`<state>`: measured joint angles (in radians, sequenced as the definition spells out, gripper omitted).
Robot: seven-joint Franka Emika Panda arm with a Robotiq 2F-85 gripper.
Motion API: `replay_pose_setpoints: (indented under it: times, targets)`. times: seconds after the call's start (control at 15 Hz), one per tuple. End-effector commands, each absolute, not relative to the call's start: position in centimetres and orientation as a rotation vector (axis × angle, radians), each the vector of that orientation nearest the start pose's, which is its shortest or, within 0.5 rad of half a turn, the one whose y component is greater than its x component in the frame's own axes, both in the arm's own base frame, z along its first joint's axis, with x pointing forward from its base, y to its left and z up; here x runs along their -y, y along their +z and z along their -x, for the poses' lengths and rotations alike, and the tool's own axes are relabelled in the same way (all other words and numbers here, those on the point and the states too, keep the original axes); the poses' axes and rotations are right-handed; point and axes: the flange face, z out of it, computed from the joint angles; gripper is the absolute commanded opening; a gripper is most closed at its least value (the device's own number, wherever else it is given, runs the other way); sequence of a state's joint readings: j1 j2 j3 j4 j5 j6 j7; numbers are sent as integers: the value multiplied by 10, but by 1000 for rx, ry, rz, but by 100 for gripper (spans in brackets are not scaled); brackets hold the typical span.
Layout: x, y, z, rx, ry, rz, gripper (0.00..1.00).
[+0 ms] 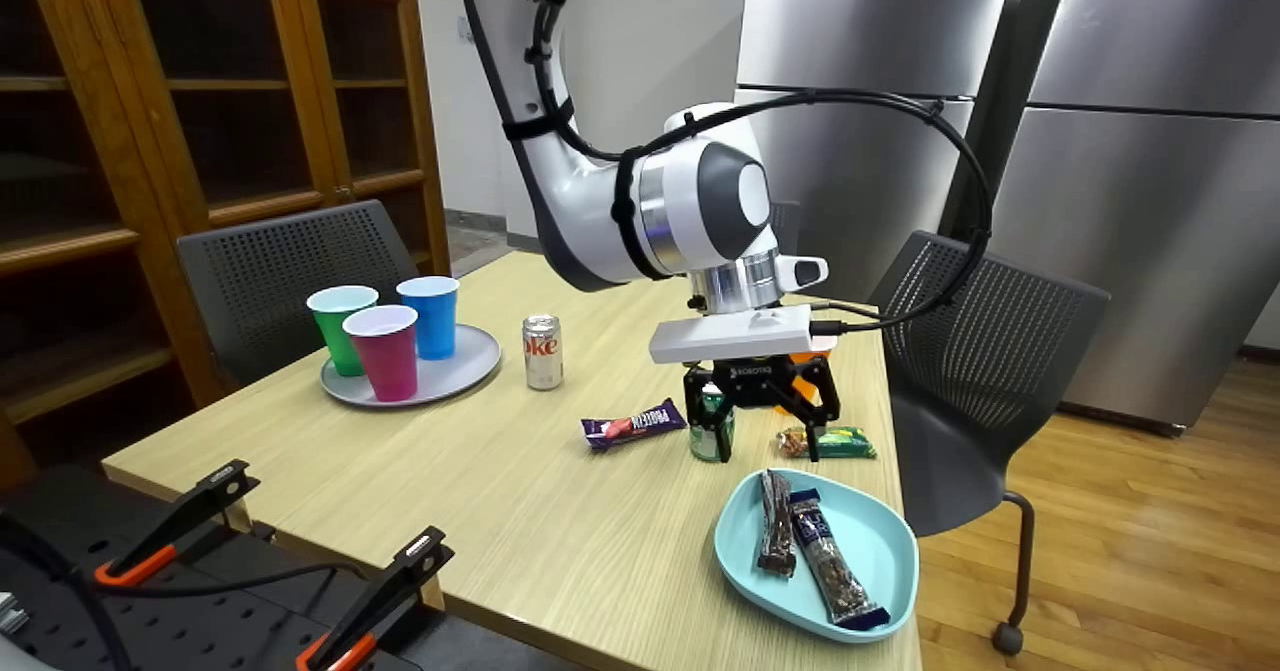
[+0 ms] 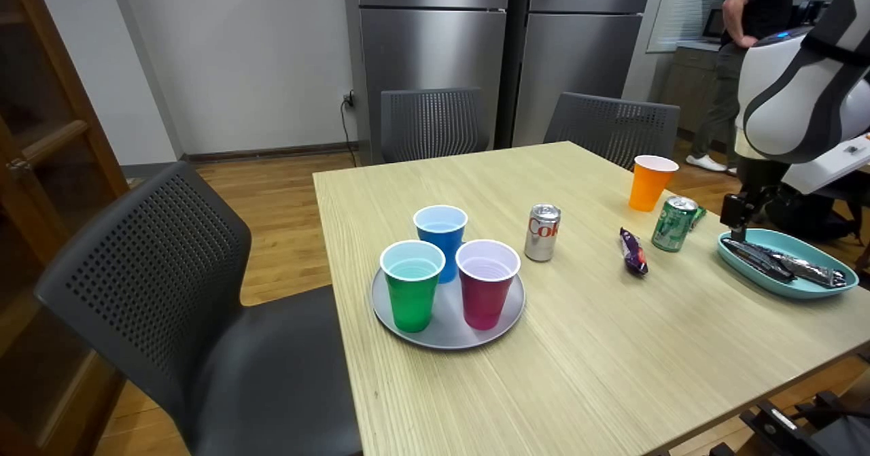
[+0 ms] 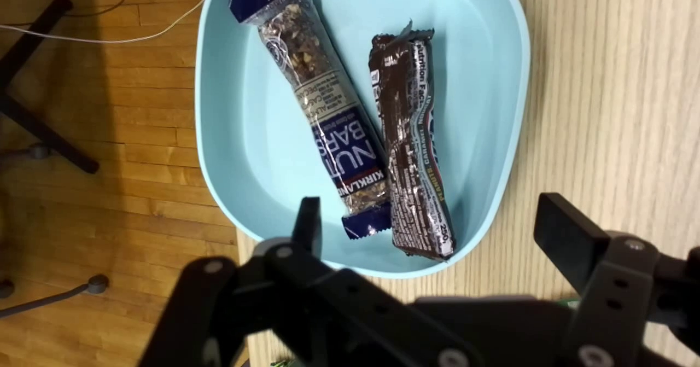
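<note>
Two bars lie in the turquoise dish (image 3: 262, 143): by the wrist view, Kirkland nut bar (image 3: 328, 110) toward ten o'clock, caramel-nougat bar (image 3: 410, 148) toward four. The gripper (image 3: 431, 225) hangs spread and empty, height hard to judge; lowered here, a finger (image 3: 308, 225) might clip the dish at seven.

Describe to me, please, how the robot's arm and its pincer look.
The rounded arm is white with dark grey panels, silvery bands, black straps and a looping black cable. Its black pincer has two jointed fingers and white ROBOTIQ lettering.
</note>
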<state>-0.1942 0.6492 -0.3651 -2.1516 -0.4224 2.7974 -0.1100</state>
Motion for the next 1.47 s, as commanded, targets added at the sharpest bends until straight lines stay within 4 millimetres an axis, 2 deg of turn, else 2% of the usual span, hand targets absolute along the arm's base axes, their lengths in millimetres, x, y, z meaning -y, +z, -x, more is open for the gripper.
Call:
replay_pose_setpoints:
  times: [0.0,0.27,0.47,1.0,1.4]
  targets:
    - [288,111,-476,40,213,3474,100]
    - [287,119,-478,-10,176,3446,100]
    - [296,126,-483,-96,143,3421,100]
    - [343,145,-501,-322,50,3324,100]
    - [365,145,-524,-445,-8,3205,100]
